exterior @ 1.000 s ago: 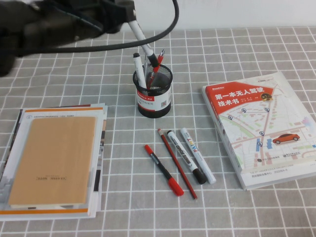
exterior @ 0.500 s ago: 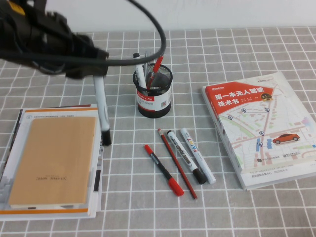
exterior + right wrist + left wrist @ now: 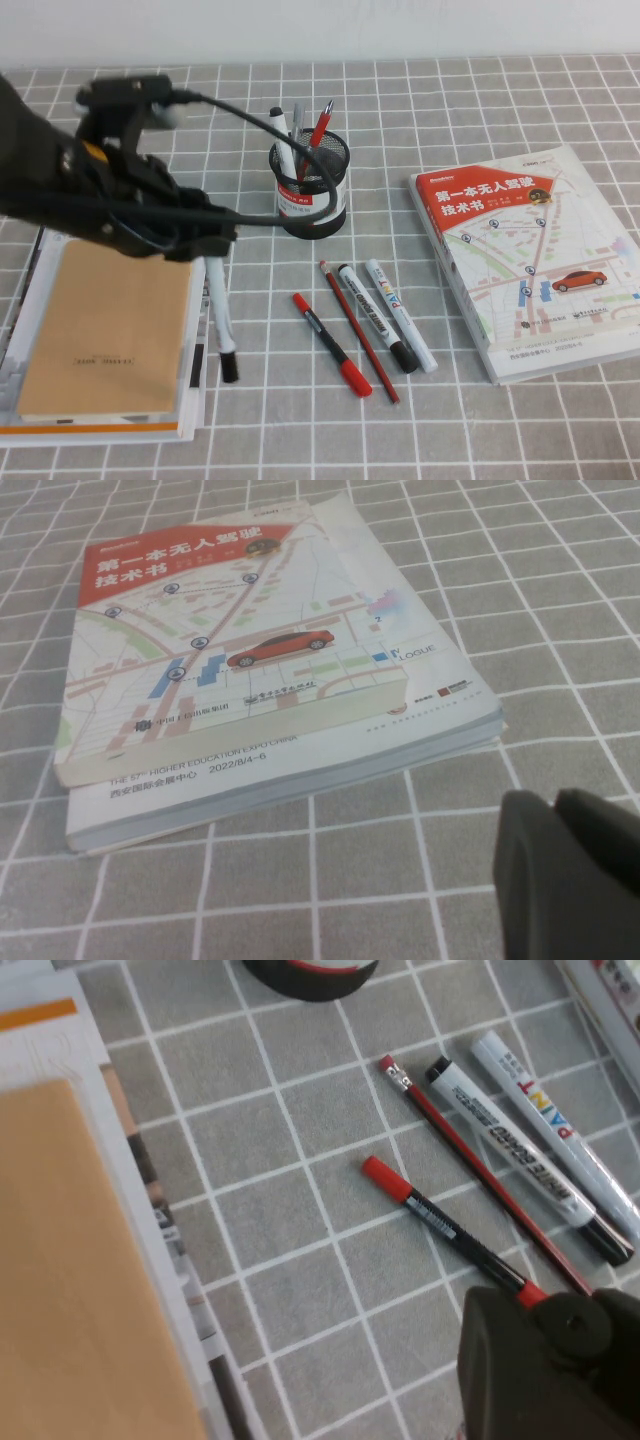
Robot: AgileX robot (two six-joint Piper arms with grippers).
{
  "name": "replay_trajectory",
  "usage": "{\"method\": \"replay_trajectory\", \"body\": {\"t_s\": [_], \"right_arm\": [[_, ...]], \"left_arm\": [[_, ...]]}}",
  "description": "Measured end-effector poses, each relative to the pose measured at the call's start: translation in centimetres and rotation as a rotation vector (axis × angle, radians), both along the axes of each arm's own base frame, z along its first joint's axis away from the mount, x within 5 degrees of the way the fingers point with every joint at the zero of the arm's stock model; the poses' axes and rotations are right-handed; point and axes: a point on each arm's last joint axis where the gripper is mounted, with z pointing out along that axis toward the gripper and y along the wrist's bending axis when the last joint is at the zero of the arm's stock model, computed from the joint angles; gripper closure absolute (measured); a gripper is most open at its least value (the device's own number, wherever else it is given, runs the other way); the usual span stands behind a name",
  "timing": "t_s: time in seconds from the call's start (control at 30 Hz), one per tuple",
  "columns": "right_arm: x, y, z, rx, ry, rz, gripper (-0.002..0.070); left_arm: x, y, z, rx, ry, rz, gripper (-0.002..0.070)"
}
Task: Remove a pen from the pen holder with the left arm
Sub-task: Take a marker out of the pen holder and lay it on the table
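Grey checked cloth covers the tabletop [image 3: 450, 430], and at the back stands the black mesh pen holder [image 3: 328, 205]. Three things stand in it: a white marker [image 3: 283, 142] with a black cap, a grey pen [image 3: 297, 122] and a red-tipped pen [image 3: 323, 115], all leaning on the rim. A red and white band with a small square code wraps the holder's base; its print is too small to read.

Now the left gripper [image 3: 205, 248] is out over the cloth, left of the holder, beside the stack of papers [image 3: 198, 395]. Its fingers are clamped on the top end of the pen [image 3: 218, 315], a white one with a black cap, already clear of the holder and slanting cap-down. Whether the cap touches the cloth, I cannot tell.

In front of the holder lie a red-capped pen [image 3: 330, 342], a pencil [image 3: 358, 330], a black marker [image 3: 372, 315] and a paint marker [image 3: 545, 1125] printed "PAINT".

Right side: a book [image 3: 530, 260] titled "第一本无人驾驶技术书", with a map and a red car on its cover. It sits on a catalogue [image 3: 300, 770] reading "HIGHER EDUCATION EXPO CHINA" and "2022/8/4-6".

The right gripper [image 3: 555, 805] hangs low by that book's corner, its fingers side by side with no gap showing.

A tan notebook [image 3: 110, 325] tops the papers.
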Motion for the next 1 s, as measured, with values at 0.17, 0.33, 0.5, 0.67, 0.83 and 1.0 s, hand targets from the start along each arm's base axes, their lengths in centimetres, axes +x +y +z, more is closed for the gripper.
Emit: {"method": "replay_trajectory", "body": {"t_s": [0.17,0.33,0.5,0.67,0.83,1.0], "right_arm": [[0.0,0.0,0.0,0.0,0.0,0.0,0.0689],[0.0,0.0,0.0,0.0,0.0,0.0,0.0689],[0.0,0.0,0.0,0.0,0.0,0.0,0.0689],[0.0,0.0,0.0,0.0,0.0,0.0,0.0689],[0.0,0.0,0.0,0.0,0.0,0.0,0.0689],[0.0,0.0,0.0,0.0,0.0,0.0,0.0689]], "left_arm": [[0.8,-0.4,-2.9,-0.04,0.039,0.056,0.056],[2.2,-0.8,-4.6,-0.044,0.042,0.089,0.056],[3.2,-1.1,-6.1,-0.04,0.052,0.111,0.056],[4.1,-1.4,-7.0,-0.057,0.045,0.143,0.056],[4.7,-1.5,-8.0,-0.059,0.048,0.163,0.056],[5.1,-1.6,-8.5,-0.054,0.044,0.17,0.056]]}}
